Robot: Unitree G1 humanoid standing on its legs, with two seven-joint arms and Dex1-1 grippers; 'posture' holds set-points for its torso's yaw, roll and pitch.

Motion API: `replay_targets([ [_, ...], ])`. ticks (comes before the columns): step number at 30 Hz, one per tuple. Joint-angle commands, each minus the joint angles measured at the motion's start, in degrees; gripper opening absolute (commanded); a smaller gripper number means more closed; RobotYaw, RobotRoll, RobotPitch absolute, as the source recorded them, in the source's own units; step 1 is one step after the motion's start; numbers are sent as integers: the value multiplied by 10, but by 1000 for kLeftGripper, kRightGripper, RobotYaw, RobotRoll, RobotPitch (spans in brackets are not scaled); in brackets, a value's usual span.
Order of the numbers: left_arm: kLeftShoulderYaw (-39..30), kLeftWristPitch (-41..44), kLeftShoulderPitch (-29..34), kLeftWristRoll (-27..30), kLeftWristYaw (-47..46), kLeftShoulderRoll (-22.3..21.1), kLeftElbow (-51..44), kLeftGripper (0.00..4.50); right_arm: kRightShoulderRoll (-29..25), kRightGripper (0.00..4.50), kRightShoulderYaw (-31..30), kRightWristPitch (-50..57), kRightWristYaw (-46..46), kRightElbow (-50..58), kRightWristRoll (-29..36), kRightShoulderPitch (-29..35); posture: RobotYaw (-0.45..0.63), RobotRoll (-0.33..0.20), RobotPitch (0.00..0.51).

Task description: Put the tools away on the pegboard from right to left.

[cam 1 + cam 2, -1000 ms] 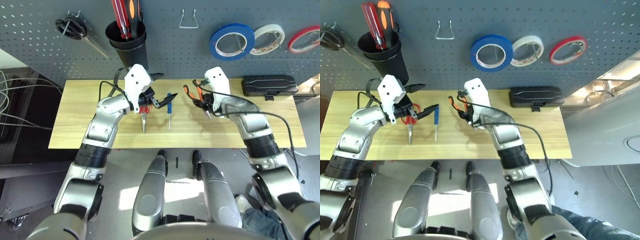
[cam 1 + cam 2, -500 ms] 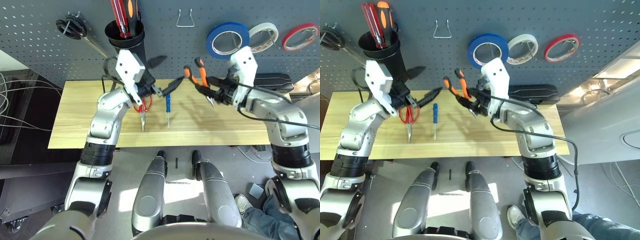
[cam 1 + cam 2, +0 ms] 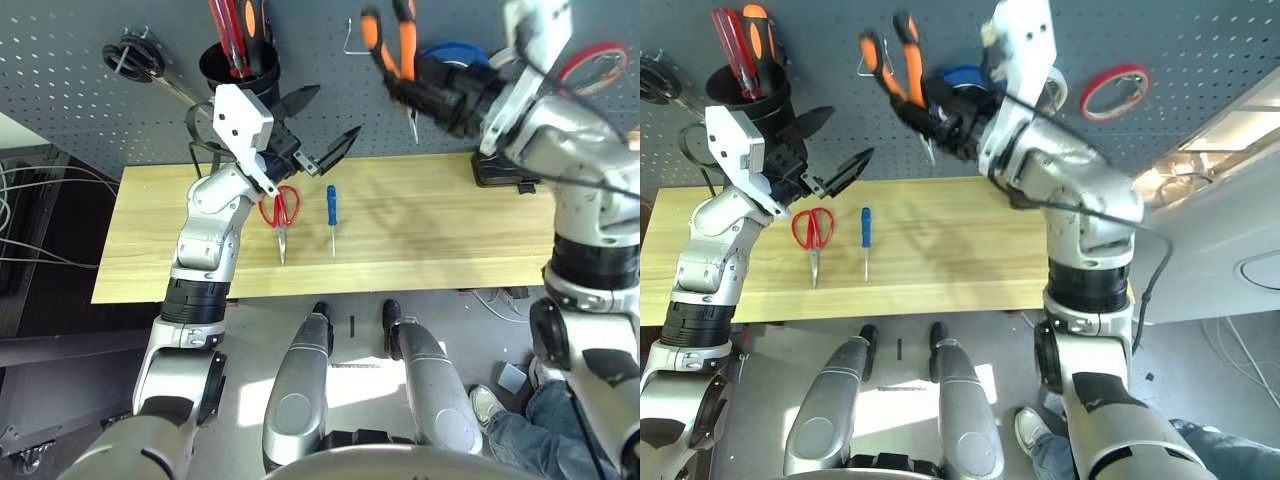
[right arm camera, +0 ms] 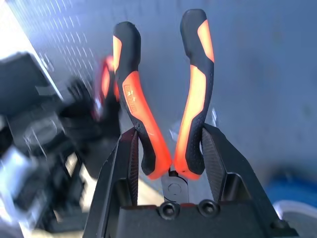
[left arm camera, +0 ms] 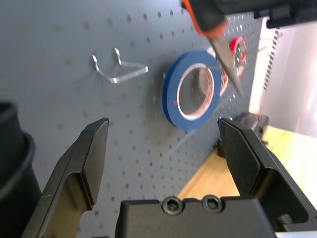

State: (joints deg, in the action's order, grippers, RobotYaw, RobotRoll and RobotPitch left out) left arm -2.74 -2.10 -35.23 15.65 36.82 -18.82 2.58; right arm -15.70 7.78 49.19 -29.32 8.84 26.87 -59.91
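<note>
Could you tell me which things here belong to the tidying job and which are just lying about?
Job: pliers in the right gripper, blue tape roll, blue-handled screwdriver, red-handled scissors, pegboard.
Lying about: red tape roll, black-handled scissors, black case.

scissors (image 3: 281, 212) left of screwdriver (image 3: 332, 205) on table (image 3: 420, 235) | pegboard (image 3: 80, 90) behind

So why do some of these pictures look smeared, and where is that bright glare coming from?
Right wrist view: the pliers are sharp, the background is streaked. Left wrist view: the blue tape roll is soft, with white glare beside it. Right eye view: a bright patch on the right.
</note>
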Motion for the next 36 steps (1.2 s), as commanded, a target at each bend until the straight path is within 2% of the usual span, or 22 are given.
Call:
replay_targets([
  [1, 5, -21, -4, -12, -7, 5, 19, 4500, 26, 2018, 20, -70, 38, -47, -5, -38, 90, 0, 379],
  [5, 9, -31, -18, -17, -15, 14, 37, 4500, 52, 2017, 21, -191, 64, -137, -40, -72, 106, 0, 381],
  [10, 10, -38, -31, -22, -18, 20, 53, 4500, 90, 2007, -7, -320, 70, -206, -80, -85, 123, 0, 390],
  [20, 10, -36, -34, -24, -18, 17, 59, 4500, 158, 2002, -78, -513, 87, -275, -170, -63, 162, 0, 409],
  [28, 8, -26, -26, -21, -14, 10, 53, 4500, 171, 2002, -104, -570, 113, -298, -216, -27, 169, 0, 410],
  [36, 10, -21, -23, -20, -11, 9, 52, 4500, 165, 2002, -103, -594, 122, -307, -235, -15, 164, 0, 410],
])
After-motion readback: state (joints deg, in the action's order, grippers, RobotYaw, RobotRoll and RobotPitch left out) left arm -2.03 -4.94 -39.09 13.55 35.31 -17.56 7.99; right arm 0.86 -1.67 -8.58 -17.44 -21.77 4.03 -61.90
